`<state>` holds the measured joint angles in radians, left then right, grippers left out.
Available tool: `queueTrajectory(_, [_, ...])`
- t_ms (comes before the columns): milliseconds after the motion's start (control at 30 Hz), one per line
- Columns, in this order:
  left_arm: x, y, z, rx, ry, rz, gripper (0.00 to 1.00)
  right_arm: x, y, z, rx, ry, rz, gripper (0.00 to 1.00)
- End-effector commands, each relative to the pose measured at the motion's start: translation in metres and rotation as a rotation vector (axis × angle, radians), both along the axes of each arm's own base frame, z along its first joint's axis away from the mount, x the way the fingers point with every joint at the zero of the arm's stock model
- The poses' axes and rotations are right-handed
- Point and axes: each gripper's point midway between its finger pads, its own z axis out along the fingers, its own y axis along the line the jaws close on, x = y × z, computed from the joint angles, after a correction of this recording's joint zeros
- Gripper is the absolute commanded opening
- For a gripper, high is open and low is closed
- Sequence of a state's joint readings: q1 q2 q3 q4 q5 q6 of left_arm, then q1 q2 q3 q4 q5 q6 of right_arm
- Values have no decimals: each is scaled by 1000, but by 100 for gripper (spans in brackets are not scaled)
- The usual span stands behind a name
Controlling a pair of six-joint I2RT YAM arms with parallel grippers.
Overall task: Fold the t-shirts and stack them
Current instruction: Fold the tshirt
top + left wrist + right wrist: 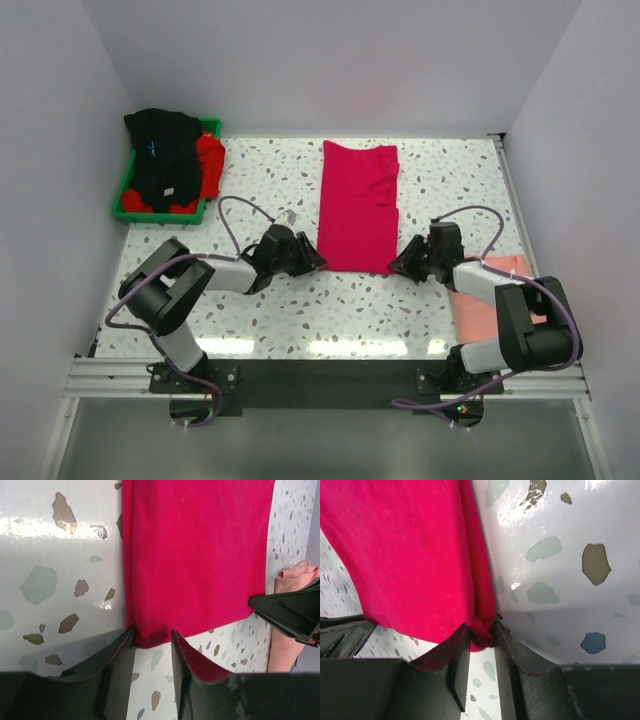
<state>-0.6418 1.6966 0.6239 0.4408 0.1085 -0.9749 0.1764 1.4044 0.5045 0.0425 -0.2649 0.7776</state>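
Speckled table [300, 310], white-walled. Item: crimson-pink t-shirt [357, 205], folded strip; judged soft, light, limp, prone to sag. Right gripper [481, 635]: jaws clenched on one bunched corner. Left gripper [152, 640]: other corner between jaws, clamping undeterminable. Hold at corners.

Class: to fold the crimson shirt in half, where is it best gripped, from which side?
Grip the crimson shirt at its two near corners, left pincer and right pincer coming from the near side. It lies as a long strip running away from the arms, its free edge facing them.
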Motion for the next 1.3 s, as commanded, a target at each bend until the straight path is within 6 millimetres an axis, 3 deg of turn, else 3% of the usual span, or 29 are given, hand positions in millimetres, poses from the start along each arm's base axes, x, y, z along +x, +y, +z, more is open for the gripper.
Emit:
queueTrajectory(0, [1, 15, -28, 103, 47, 38, 39, -7, -6, -19, -40, 55, -10, 29])
queueTrajectory(67, [1, 13, -25, 100, 42, 30, 29, -6, -5, -17, -39, 53, 2, 25])
queueTrajectory(100, [1, 12, -24, 97, 42, 27, 15, -5, -4, -15, -36, 49, 5, 19])
queueTrajectory(200, [-1, 11, -14, 82, 30, 17, 0, -5, 0, -7, -21, 36, 36, 7])
queueTrajectory(300, [-8, 11, -2, 71, 13, 8, 0, -15, 1, 0, -18, 46, 63, 0])
queueTrajectory(467, [-37, 22, 6, 57, 21, -9, 0, -37, 2, 27, 0, -1, 108, 0])
queueTrajectory(500, [-42, 21, 17, 38, -1, -16, 0, -46, 2, 27, 7, 5, 117, 0])
queueTrajectory(633, [-73, 29, 22, 33, -9, -43, 0, -76, 0, 40, 20, -20, 145, 0])
queueTrajectory(667, [-77, 28, 33, 7, -32, -45, 0, -89, -1, 43, 25, -31, 150, 0])
queueTrajectory(733, [-97, 29, 30, 13, -20, -66, 0, -103, -1, 48, 42, -43, 161, 0])
queueTrajectory(767, [-101, 28, 43, -16, -49, -70, 0, -117, -3, 43, 40, -2, 162, 0])
queueTrajectory(800, [-115, 28, 40, -5, -37, -95, 0, -121, -3, 52, 46, -54, 164, 0])
queueTrajectory(967, [-140, 27, 60, -64, -74, -99, 0, -156, -6, 59, 63, -52, 174, 0])
queueTrajectory(1133, [-152, 18, 69, -90, -83, -118, 0, -168, -10, 71, 51, -96, 181, 0])
queueTrajectory(1267, [-138, 17, 83, -76, -120, -68, 0, -152, -12, 90, 31, -140, 165, 0])
